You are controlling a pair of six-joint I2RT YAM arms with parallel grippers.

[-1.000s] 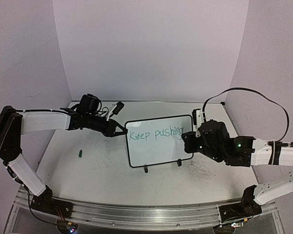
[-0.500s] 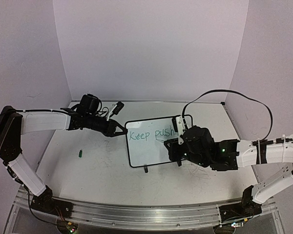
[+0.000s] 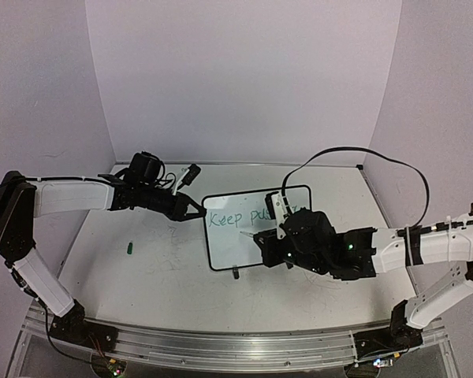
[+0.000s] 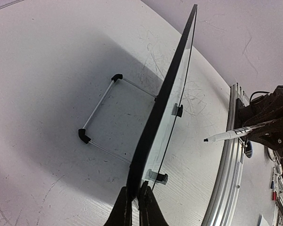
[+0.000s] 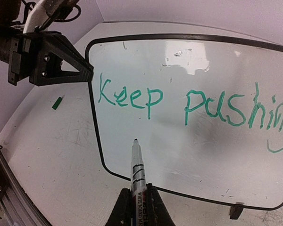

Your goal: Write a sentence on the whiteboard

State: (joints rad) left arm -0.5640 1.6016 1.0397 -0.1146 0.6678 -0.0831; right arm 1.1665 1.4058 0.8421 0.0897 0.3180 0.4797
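Observation:
The whiteboard (image 3: pixel 227 246) stands tilted on two black feet at the table's middle. It also shows in the right wrist view (image 5: pixel 188 155) and edge-on in the left wrist view (image 4: pixel 166 101). The sentence (image 5: pixel 188 101) reads "Keep pushing" in green, in one line; the board below it is blank. It is partly hidden in the top view (image 3: pixel 225 220). My left gripper (image 3: pixel 200 213) (image 4: pixel 134 200) is shut on the board's left rim. My right gripper (image 3: pixel 262 238) (image 5: pixel 139 202) is shut on a white marker (image 5: pixel 137 169) (image 4: pixel 228 135). Its tip sits under "Keep", slightly off the surface.
A small green marker cap (image 3: pixel 130 248) (image 5: pixel 57 102) lies on the table left of the board. Faint grey scribbles mark the table. An aluminium rail (image 3: pixel 236 342) runs along the near edge. Purple walls close the back and sides. A black cable (image 3: pixel 355 153) loops above the right arm.

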